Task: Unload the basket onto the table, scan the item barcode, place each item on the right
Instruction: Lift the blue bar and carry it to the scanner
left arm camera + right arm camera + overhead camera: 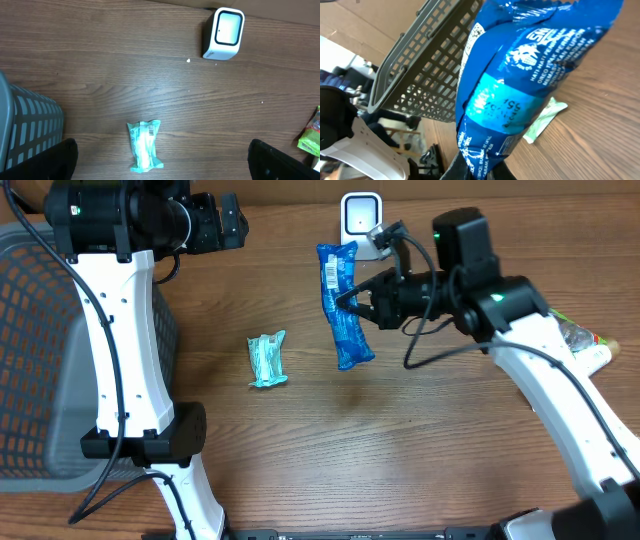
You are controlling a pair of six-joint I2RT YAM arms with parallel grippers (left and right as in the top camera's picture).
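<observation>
The item, a long blue snack packet [343,315], hangs above the table in front of the white scanner [360,215]. My right gripper [358,302] is shut on its middle edge. A white barcode patch [330,272] shows on the packet's upper part, facing up. In the right wrist view the blue packet [520,85] fills the frame, pinched at its middle edge by the right gripper [482,170]. My left gripper [232,222] is at the back left, wide open with nothing between its fingers. In its own view the left gripper [167,159] looks down on the scanner [226,32].
A teal packet [267,360] lies on the wood left of the blue one; the same teal packet [145,145] shows in the left wrist view. A grey mesh basket [40,360] stands at the left edge. Green and white packets [585,340] lie at the far right.
</observation>
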